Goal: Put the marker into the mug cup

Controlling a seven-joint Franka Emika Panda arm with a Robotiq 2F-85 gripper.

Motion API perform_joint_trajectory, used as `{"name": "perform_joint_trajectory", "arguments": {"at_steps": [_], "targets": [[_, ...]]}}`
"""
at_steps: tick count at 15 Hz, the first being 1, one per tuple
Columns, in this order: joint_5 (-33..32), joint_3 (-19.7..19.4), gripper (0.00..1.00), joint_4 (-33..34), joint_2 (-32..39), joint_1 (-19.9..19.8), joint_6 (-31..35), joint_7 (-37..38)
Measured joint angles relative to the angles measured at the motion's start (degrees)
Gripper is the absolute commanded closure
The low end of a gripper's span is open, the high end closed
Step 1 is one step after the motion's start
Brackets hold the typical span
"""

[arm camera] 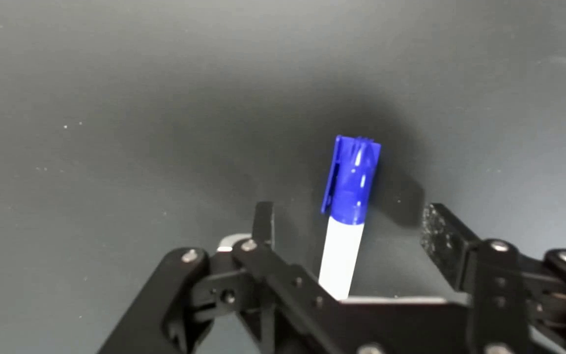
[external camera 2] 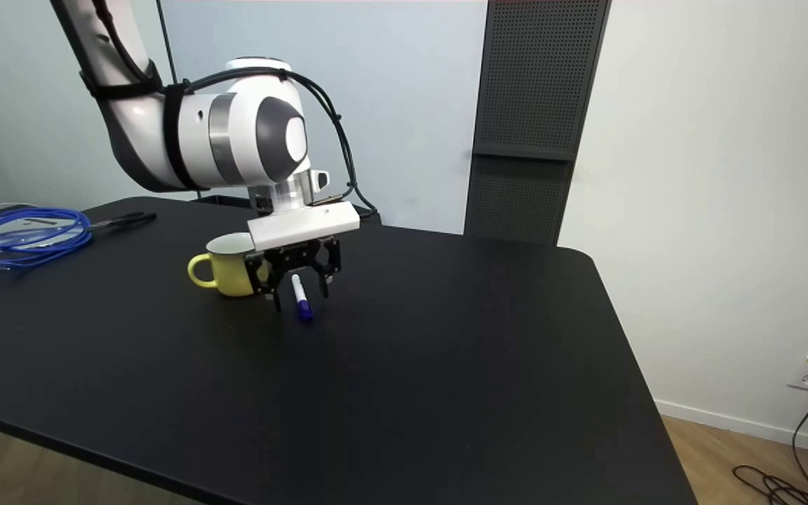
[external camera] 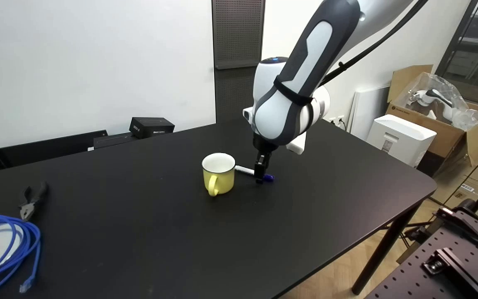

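The marker, with a white body and a blue cap, lies flat on the dark table beside the mug, in an exterior view (external camera: 245, 170), in an exterior view (external camera 2: 300, 289) and in the wrist view (arm camera: 344, 246). The yellow mug cup stands upright with a white inside, in both exterior views (external camera: 224, 179) (external camera 2: 230, 275). My gripper (external camera: 260, 179) is open and low over the table; it also shows in an exterior view (external camera 2: 301, 301). In the wrist view the gripper (arm camera: 348, 216) has a finger on each side of the marker, touching neither side. The marker's white end is hidden there by the gripper.
A coil of blue cable (external camera: 27, 245) and pliers (external camera: 31, 203) lie at one end of the table (external camera: 139, 232). A black box (external camera: 152, 127) stands by the wall behind the table. The mug is close beside my gripper in an exterior view.
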Motion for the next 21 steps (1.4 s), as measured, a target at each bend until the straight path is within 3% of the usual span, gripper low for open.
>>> {"name": "perform_joint_trajectory", "arguments": {"at_steps": [7, 16, 21], "targets": [[0.03, 1.20, 0.98, 1.33, 0.86, -0.39, -0.12, 0.00], [0.15, 2.13, 0.95, 1.84, -0.07, -1.73, -0.44, 0.00], [-0.15, 2.31, 0.95, 2.08, -7.45, -1.09, -8.90, -0.12]]}}
